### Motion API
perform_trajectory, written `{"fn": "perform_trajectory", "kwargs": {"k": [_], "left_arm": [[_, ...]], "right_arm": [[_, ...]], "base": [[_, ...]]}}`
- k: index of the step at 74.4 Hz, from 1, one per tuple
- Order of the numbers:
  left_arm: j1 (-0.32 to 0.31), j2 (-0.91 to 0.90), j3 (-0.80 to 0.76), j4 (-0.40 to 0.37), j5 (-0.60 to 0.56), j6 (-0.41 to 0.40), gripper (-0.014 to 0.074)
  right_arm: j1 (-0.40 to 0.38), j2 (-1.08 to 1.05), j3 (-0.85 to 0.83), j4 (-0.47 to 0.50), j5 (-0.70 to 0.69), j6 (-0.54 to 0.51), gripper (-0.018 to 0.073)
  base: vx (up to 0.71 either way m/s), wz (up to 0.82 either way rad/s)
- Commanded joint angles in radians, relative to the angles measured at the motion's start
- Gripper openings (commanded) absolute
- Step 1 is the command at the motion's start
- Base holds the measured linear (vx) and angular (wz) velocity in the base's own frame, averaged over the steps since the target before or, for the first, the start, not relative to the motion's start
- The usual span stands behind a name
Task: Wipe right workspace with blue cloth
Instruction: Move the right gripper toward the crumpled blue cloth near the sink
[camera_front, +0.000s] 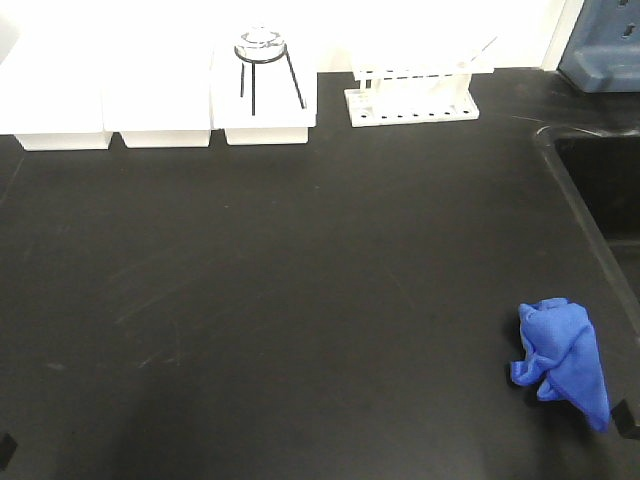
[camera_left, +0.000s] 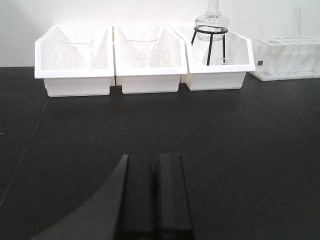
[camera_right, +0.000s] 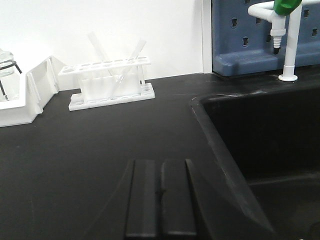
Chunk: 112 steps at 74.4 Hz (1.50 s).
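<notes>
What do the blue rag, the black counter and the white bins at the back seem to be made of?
The blue cloth looks like soft fabric, perhaps microfibre: it lies crumpled in limp folds. The black benchtop seems a hard matte slab, maybe resin or laminate; faint scratches and smudges show on it. The white bins look like smooth moulded plastic, slightly glossy.

Overexposed white bins (camera_front: 160, 95) — dim, matte benchtop (camera_front: 300, 300)
</notes>
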Motion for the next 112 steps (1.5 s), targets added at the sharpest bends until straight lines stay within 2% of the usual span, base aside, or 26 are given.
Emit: {"fn": "perform_trajectory", "kwargs": {"k": [1,49,55,67,73,77,78,88,91,99,112], "left_arm": [[0.003,-0.01,-0.025,-0.006,-0.082,0.001,-0.0006],[0.003,-0.01,-0.025,-0.006,-0.082,0.001,-0.0006],[0.003,-0.01,-0.025,-0.006,-0.082,0.001,-0.0006],[0.003,-0.01,-0.025,-0.006,-0.082,0.001,-0.0006],[0.003,-0.01,-0.025,-0.006,-0.082,0.001,-0.0006],[0.003,-0.01,-0.025,-0.006,-0.082,0.001,-0.0006],[0.003,-0.01,-0.025,-0.006,-0.082,0.001,-0.0006],[0.003,-0.01,-0.025,-0.006,-0.082,0.001,-0.0006],[0.003,-0.01,-0.025,-0.006,-0.082,0.001,-0.0006],[0.003,-0.01,-0.025,-0.006,-0.082,0.001,-0.0006],[0.003,-0.01,-0.025,-0.006,-0.082,0.001,-0.0006]], "right_arm": [[-0.008,-0.007,0.017,0.0,-0.083,-0.001,-0.0008],[-0.008,-0.007,0.017,-0.008,-0.1,-0.007,-0.0008],[-0.008,-0.007,0.015,-0.008,-0.17,-0.007,-0.0008],[-0.008,-0.007,-0.016,-0.007,-0.404,-0.007,-0.0008],[-0.008,-0.002,-0.094,-0.007,-0.413,-0.007,-0.0008],[-0.008,0.027,-0.173,-0.007,-0.374,-0.007,-0.0008],[-0.008,0.205,-0.431,-0.008,-0.174,-0.031,-0.0008],[-0.008,0.445,-0.685,-0.007,0.088,-0.063,-0.0008],[-0.008,0.514,-0.759,-0.007,0.213,-0.063,-0.0008],[-0.008,0.656,-0.908,-0.004,0.385,-0.06,-0.0008],[-0.008,0.793,-1.01,0.034,0.48,-0.057,-0.0008]], "base": [[0.0,0.0],[0.0,0.0],[0.0,0.0],[0.0,0.0],[0.0,0.0],[0.0,0.0],[0.0,0.0],[0.0,0.0],[0.0,0.0],[0.0,0.0],[0.0,0.0]]}}
